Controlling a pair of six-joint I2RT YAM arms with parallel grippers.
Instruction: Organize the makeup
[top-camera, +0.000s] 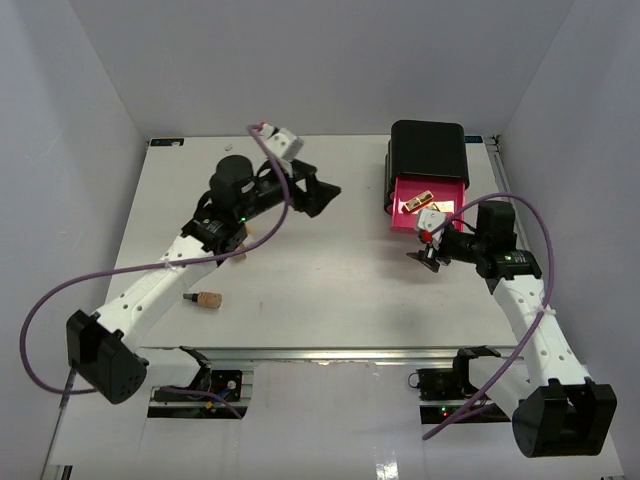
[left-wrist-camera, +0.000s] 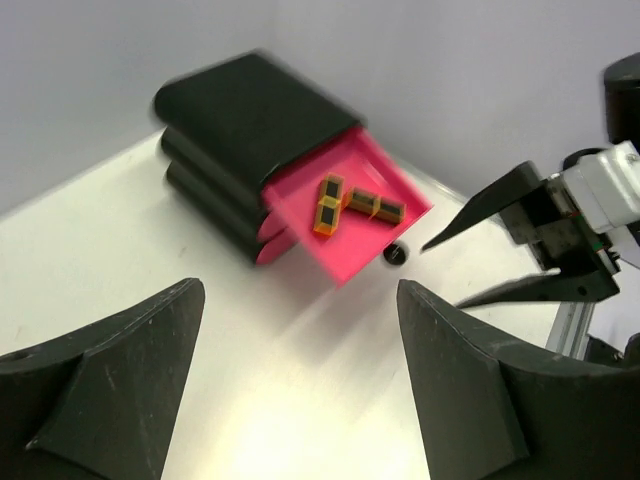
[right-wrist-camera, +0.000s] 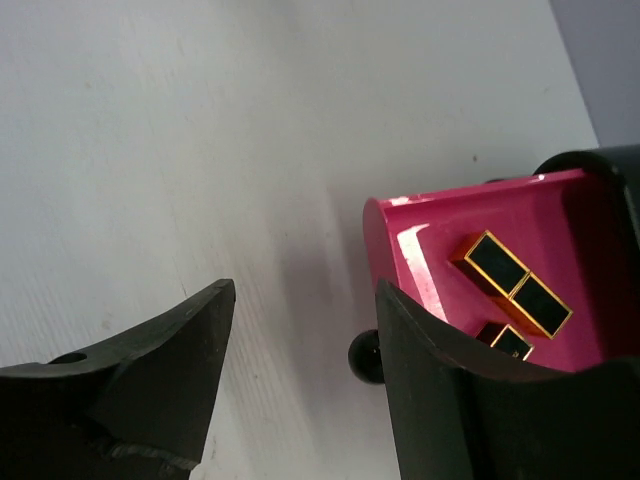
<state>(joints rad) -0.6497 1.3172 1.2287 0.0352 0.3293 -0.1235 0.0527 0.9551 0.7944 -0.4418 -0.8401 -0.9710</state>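
Two black-and-gold tubes lie in the open pink drawer of the black box. They also show in the left wrist view and the right wrist view. A tan cork-like cylinder lies on the table beside my left arm. A small pale piece peeks out from under that arm; I cannot tell what it is. The orange tube is out of view. My left gripper is open and empty at mid-table, facing the drawer. My right gripper is open and empty just in front of the drawer.
The drawer's black knob sits next to my right gripper's fingers. White walls close in the table on the left, back and right. A metal rail runs along the near edge.
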